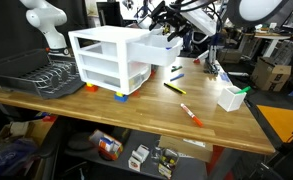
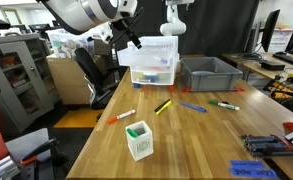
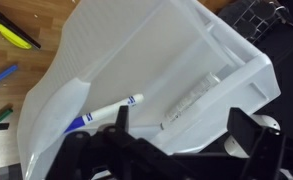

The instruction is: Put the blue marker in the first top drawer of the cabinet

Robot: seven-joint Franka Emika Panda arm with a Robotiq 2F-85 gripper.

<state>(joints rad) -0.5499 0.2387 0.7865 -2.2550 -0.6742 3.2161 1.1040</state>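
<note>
Gripper (image 3: 124, 135) in dark, blurred silhouette fills the bottom of the wrist view. One finger (image 3: 122, 118) rises in front of the blue marker (image 3: 108, 110), a white barrel with a blue cap at one end. The marker lies slantwise inside the top drawer (image 3: 201, 60), toward one end of it. Whether it rests on the drawer floor or is pinched by the gripper cannot be told, and neither can how far apart the jaws stand.

The drawer is shallow white plastic, pulled well out of the cabinet (image 1: 106, 60). In both exterior views the arm hangs just over it. Beyond the drawer's edge the wooden table (image 2: 186, 140) shows, with a yellow pen (image 3: 11, 38) and a second blue pen (image 2: 193, 107) lying loose on it. Farther off, beside the cabinet, stands a black wire dish rack (image 1: 31, 72).

The marker is probably light and stiff, with a smooth round barrel that could roll or slip. The best hold is likely across the middle of the barrel, with the jaws crosswise to its length and clear of the cap.
</note>
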